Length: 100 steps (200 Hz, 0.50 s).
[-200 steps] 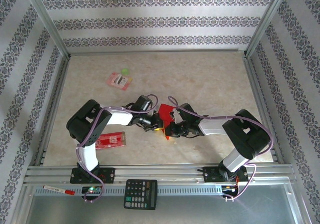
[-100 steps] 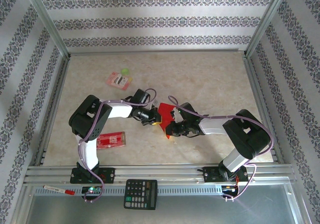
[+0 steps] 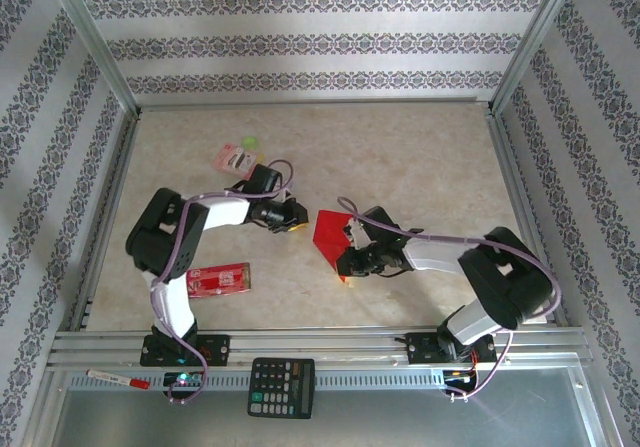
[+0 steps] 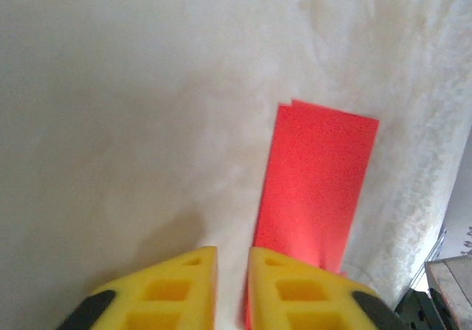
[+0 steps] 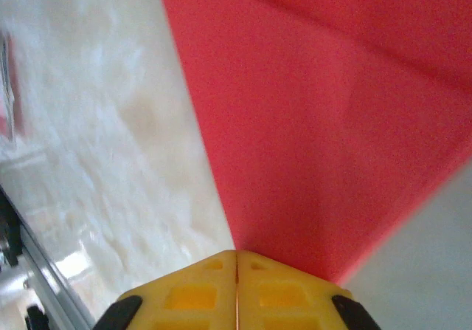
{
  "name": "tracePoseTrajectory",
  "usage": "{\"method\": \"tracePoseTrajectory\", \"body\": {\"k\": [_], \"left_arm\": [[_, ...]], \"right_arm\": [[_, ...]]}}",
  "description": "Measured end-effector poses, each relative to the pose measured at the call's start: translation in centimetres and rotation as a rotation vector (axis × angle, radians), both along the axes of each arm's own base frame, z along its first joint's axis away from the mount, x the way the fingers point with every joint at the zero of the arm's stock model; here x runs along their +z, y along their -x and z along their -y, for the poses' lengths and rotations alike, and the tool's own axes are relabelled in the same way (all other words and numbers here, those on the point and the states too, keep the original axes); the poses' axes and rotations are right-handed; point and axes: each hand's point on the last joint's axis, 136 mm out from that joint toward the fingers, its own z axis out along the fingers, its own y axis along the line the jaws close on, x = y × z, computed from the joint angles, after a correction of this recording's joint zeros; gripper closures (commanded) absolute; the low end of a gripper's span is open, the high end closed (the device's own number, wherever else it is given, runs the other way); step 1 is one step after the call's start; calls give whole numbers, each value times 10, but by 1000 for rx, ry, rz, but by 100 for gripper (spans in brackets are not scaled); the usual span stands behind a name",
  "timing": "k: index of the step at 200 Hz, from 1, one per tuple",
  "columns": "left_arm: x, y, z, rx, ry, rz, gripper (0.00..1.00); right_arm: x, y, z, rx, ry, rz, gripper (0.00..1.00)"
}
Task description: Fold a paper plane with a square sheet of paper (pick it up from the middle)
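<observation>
Mid-fold, by my judgement: the red sheet (image 3: 328,235) is lying partly folded on the table (image 3: 420,157). The right jaws are just over its near corner, closed tight, while the left jaws are hanging slightly parted and empty just beside its left edge. The next move is calling for a pressed crease.

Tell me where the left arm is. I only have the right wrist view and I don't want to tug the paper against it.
Observer: In the top view, the left gripper sits just left of the sheet of paper, apart from it.
Operator: Is it gripping anything?
Observer: No. The left wrist view shows a narrow gap between its fingers with nothing gripped.
Operator: Is there clutter near me?
Observer: A red packet lies on the left side of the table, far from the right gripper.
</observation>
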Motion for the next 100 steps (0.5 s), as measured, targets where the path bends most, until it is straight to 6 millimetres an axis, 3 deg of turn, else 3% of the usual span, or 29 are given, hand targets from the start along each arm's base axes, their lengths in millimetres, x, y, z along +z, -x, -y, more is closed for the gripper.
{"method": "tracePoseTrajectory", "body": {"k": [20,46,67,100], "left_arm": [[19,18,-9,14,13,42,72],[29,31,-15,20,28,67,71],[28,32,-11,8,29,61,68],[22,40,12,-59,44,33,60]], "right_arm": [[23,2,3,27,27,108,78],[45,-21,9,-43,96,218,73],[41,-30,15,-123,141,211,68],[28,-40,23,-207,178,180,67]]}}
